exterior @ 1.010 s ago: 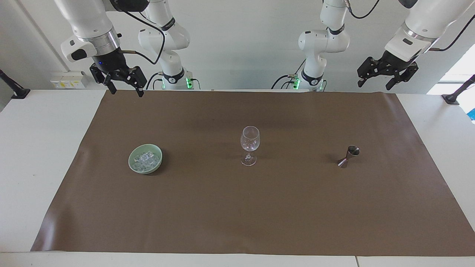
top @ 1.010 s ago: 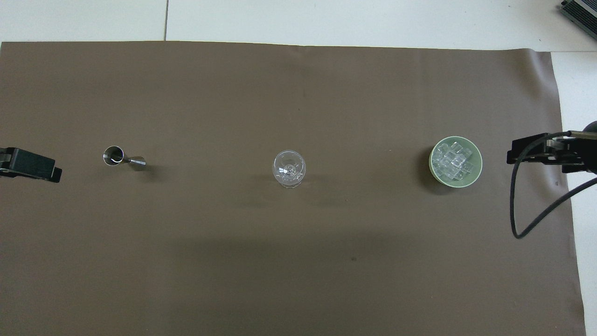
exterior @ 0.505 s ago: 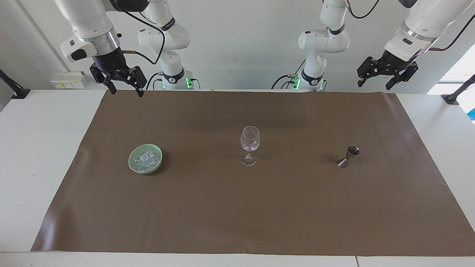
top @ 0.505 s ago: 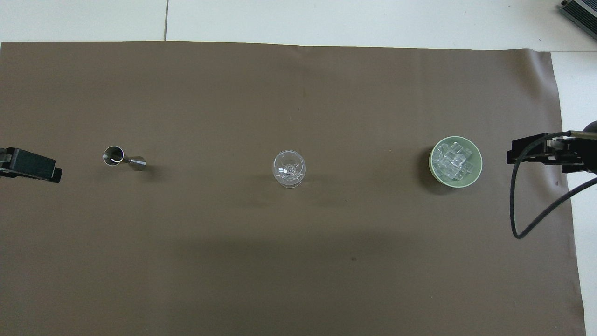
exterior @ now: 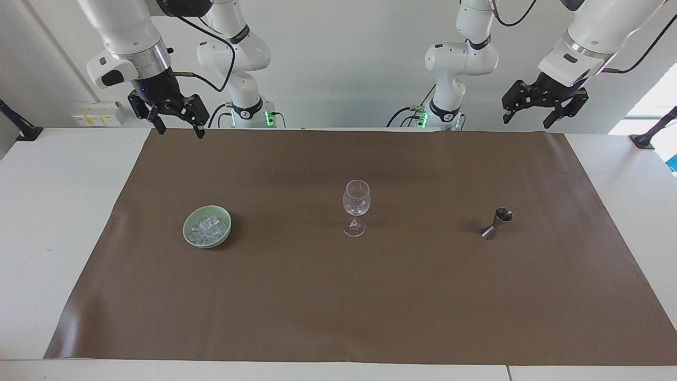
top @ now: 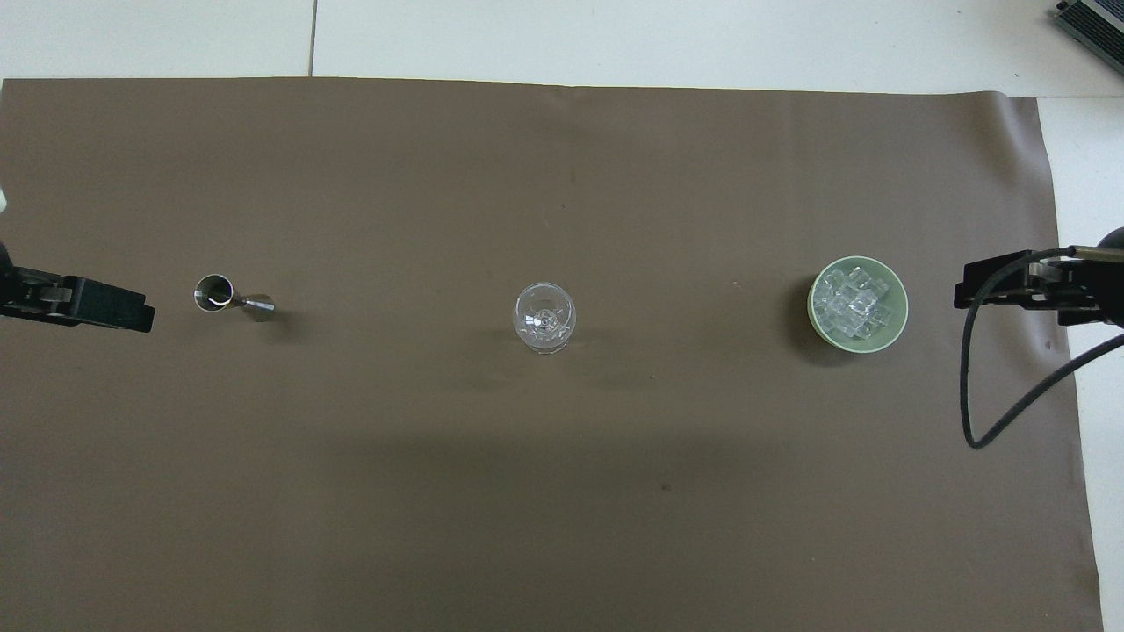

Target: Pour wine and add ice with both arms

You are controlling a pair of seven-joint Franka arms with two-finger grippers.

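On the brown mat: a clear stemmed wine glass (exterior: 356, 214) stands upright at the middle, empty as far as one can tell.
Ice: a heap of small clear cubes (exterior: 208, 228) in a pale green round bowl (top: 901, 307), toward the right arm's end of the table, level with the glass.
Measure: a small steel double-cone jigger (exterior: 496, 223) stands toward the left arm's end, upright; whether it holds wine cannot be told.
Left gripper (exterior: 539, 108): black fingers spread, holding nothing – raised over the mat's end beside the jigger.
Change: over the last second the left gripper has slid inward toward the jigger; from above its tip now reaches further over the mat.
Right gripper (exterior: 177, 118): fingers spread and empty, waiting high over the mat's end beside the bowl, unmoved in that second.
Meaning: the left arm probably opens the task with the jigger – the pour comes first, and the ice is untouched.
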